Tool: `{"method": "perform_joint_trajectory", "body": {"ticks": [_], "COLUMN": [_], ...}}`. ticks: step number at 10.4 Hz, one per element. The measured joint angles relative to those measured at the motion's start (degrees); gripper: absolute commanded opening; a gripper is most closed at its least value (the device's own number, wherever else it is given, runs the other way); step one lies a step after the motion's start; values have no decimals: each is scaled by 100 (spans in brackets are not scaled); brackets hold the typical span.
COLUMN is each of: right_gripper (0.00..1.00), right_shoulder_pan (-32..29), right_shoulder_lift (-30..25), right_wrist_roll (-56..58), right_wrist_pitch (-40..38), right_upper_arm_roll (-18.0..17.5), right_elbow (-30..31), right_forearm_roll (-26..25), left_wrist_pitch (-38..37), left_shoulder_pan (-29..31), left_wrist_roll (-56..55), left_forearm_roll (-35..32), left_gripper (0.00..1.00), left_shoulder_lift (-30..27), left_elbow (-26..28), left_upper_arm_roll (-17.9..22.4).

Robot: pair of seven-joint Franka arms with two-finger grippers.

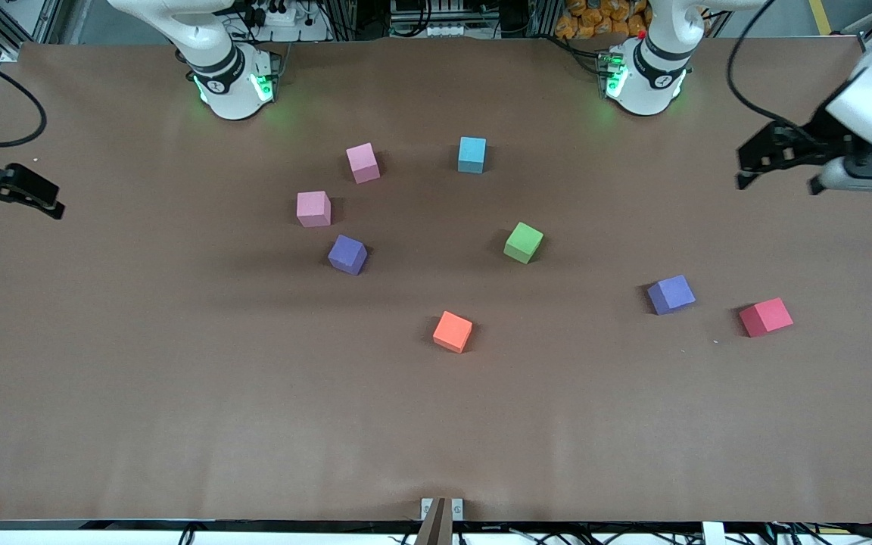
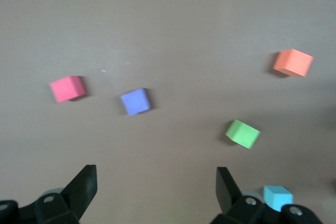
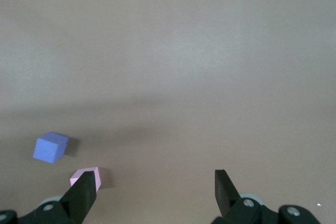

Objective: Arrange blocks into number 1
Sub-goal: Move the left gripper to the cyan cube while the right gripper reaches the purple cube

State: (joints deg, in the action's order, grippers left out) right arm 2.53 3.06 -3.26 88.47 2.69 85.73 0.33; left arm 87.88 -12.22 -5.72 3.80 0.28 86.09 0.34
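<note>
While eight blocks lie scattered mid-table, from the blue block (image 1: 471, 154) down to the orange block (image 1: 453, 331), no numeral is formed yet, and the left gripper (image 1: 777, 182) and right gripper (image 1: 23, 200) hang wide open, empty, over the table's ends, both moving.

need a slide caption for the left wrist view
Open left end effector above scattered red, purple, green and orange blocks.

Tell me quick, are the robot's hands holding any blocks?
Left hand: open, holding nothing, over the table.
Right hand: open, holding nothing, over the table.
</note>
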Motion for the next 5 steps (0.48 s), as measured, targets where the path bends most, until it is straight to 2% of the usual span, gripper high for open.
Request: {"method": "perform_joint_trajectory", "body": {"ticks": [2, 5], "right_gripper": [100, 100], "right_shoulder_pan": [243, 700], "right_shoulder_lift": [286, 832], "right_wrist_roll": [-20, -1027], "right_wrist_pitch": [392, 1668], "right_upper_arm_roll": [-24, -32], "right_elbow": [121, 819], "right_forearm_roll": [385, 854], "left_wrist_pitch": [256, 1583], "left_shoulder_pan": [-115, -302], "left_wrist_roll": [-313, -1615], "left_forearm_roll": [61, 63], "left_gripper": [100, 100], "left_shoulder_lift": [65, 162], "left_elbow": [449, 1715], "left_upper_arm_roll": [-685, -1907]}}
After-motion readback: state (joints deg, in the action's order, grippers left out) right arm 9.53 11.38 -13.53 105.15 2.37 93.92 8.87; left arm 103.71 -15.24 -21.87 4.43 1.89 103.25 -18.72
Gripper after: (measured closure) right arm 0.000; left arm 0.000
